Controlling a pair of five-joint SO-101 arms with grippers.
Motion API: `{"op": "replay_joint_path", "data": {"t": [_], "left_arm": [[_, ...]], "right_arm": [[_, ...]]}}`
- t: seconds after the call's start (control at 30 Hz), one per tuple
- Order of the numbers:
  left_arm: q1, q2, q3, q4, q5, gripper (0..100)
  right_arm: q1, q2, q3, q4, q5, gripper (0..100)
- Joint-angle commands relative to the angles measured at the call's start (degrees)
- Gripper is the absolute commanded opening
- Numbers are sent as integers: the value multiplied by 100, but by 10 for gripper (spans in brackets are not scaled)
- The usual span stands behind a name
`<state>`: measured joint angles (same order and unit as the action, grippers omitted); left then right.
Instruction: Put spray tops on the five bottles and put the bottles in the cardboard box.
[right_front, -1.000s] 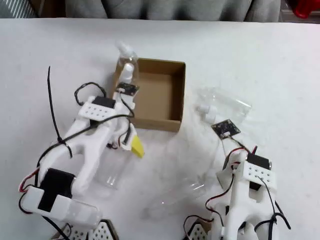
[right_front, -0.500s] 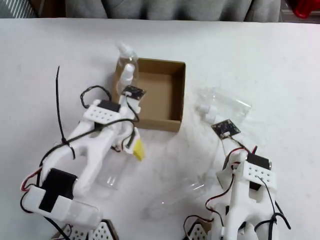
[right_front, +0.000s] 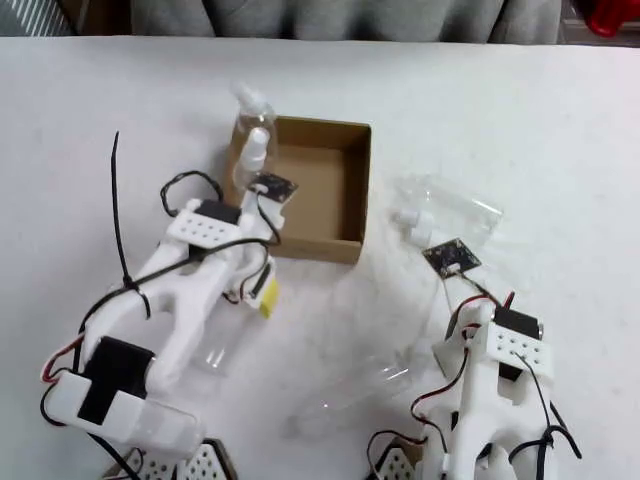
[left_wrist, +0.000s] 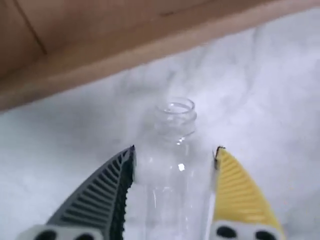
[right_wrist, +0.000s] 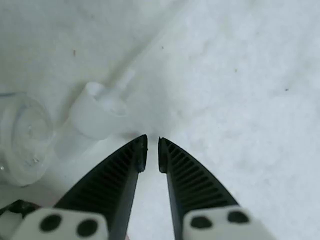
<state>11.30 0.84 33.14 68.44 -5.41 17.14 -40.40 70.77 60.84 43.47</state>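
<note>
In the left wrist view a clear bottle (left_wrist: 172, 165) with an open, topless neck lies between the grey finger (left_wrist: 105, 197) and the yellow finger (left_wrist: 240, 192) of my left gripper (left_wrist: 175, 150), which is shut on it. From above, that gripper (right_front: 258, 290) sits just off the front-left corner of the cardboard box (right_front: 352, 190), with the bottle's body (right_front: 213, 357) under the arm. A bottle with a spray top (right_front: 250, 135) leans at the box's left wall. My right gripper (right_wrist: 152, 152) is shut on nothing, beside a loose spray top (right_wrist: 97, 112) and a bottle mouth (right_wrist: 22, 140).
Another clear bottle (right_front: 350, 395) lies on the white table between the two arms. A clear bottle (right_front: 460, 215) and a white spray top (right_front: 410, 218) lie right of the box, just beyond the right arm (right_front: 495, 355). Black cables trail from the left arm (right_front: 150, 320).
My left arm has swung a little toward the box and the yellow finger has drawn in against the bottle. The right arm has kept still.
</note>
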Motion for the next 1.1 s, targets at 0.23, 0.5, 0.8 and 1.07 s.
{"op": "replay_joint_path", "data": {"t": [0.23,0.5,0.8,1.07], "left_arm": [[40,-145,-97,-70,-281,83],[-207,-1543,475,-141,-281,83],[-488,-2185,862,-440,-273,83],[-497,-2176,888,-598,-273,83]], "right_arm": [[-31,-119,-26,-154,53,16],[-31,-127,316,-831,-923,16],[-22,-207,-316,-136,-440,17],[-356,13,-2840,1956,527,22]]}}
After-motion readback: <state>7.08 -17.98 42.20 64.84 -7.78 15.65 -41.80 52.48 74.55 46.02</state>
